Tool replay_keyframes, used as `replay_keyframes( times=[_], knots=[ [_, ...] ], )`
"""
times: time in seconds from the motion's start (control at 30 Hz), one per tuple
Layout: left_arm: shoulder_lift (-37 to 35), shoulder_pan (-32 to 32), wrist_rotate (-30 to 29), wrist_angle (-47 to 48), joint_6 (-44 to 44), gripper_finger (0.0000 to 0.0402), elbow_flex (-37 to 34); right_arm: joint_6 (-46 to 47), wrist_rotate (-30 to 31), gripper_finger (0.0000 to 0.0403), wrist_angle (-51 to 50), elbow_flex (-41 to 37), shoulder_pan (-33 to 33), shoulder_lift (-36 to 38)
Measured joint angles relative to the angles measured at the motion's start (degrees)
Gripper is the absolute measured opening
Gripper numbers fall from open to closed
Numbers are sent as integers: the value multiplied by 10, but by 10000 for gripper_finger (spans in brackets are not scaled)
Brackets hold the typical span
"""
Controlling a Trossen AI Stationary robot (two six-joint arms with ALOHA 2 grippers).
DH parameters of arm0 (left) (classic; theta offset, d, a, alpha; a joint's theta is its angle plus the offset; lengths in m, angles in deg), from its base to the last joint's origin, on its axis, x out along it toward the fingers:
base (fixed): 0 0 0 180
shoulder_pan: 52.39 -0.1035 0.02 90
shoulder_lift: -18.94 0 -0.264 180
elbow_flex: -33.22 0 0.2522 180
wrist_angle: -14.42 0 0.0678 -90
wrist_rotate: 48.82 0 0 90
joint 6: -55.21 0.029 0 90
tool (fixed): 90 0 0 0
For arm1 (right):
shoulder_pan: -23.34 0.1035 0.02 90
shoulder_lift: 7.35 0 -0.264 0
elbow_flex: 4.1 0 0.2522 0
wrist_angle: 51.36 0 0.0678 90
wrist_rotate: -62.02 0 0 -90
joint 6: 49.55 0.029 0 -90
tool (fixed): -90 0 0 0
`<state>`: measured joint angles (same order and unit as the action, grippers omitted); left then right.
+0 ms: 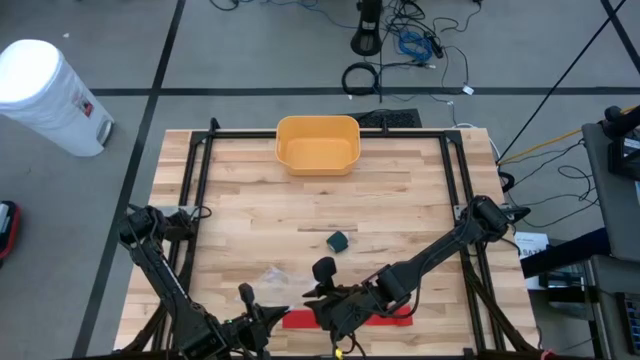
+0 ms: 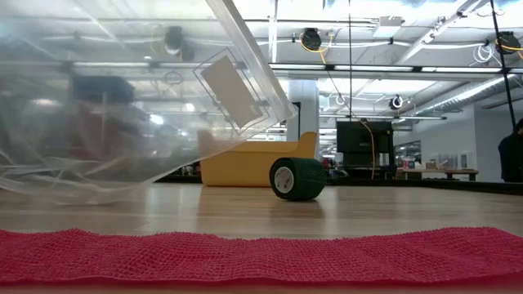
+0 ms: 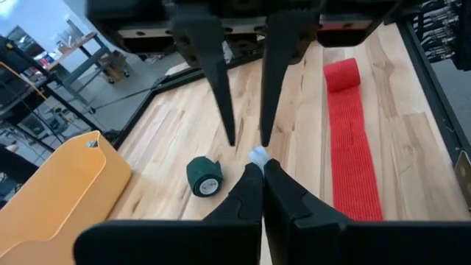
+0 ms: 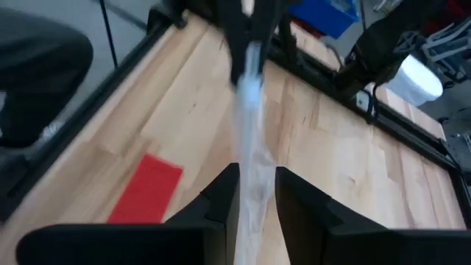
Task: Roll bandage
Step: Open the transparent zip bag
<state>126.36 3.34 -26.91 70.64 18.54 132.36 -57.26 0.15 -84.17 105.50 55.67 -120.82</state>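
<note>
A red bandage lies unrolled flat along the table's near edge, with one end rolled up. A green bandage roll stands on its side mid-table. My left gripper is shut on a clear plastic bag, which is lifted above the near table. My right gripper is open and faces the left one. A stretched strand of the bag runs between its fingers. My left gripper pinches a small bunched bit of the clear bag between its two fingertips, coming in nearly level and slanting slightly down. The bag hangs from that point; its lower folds sag close to the table. My right gripper has the bag's strand between its open fingers; I cannot tell whether they touch it.
A yellow bin stands at the table's far middle. A black frame runs along the table's sides. A white waste bin and cables lie on the floor beyond the table.
</note>
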Motion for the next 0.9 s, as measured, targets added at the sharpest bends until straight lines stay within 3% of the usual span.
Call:
replay_keyframes(
  times=[0.43, 0.9],
  knots=[
    [0, 7, 0, -5, 0, 0, 0, -35, -61, 162, 134, 0, 9, -4],
    [0, 13, -2, -16, 1, 0, 1, -41, -56, 170, 144, 0, -3, -27]
  ],
)
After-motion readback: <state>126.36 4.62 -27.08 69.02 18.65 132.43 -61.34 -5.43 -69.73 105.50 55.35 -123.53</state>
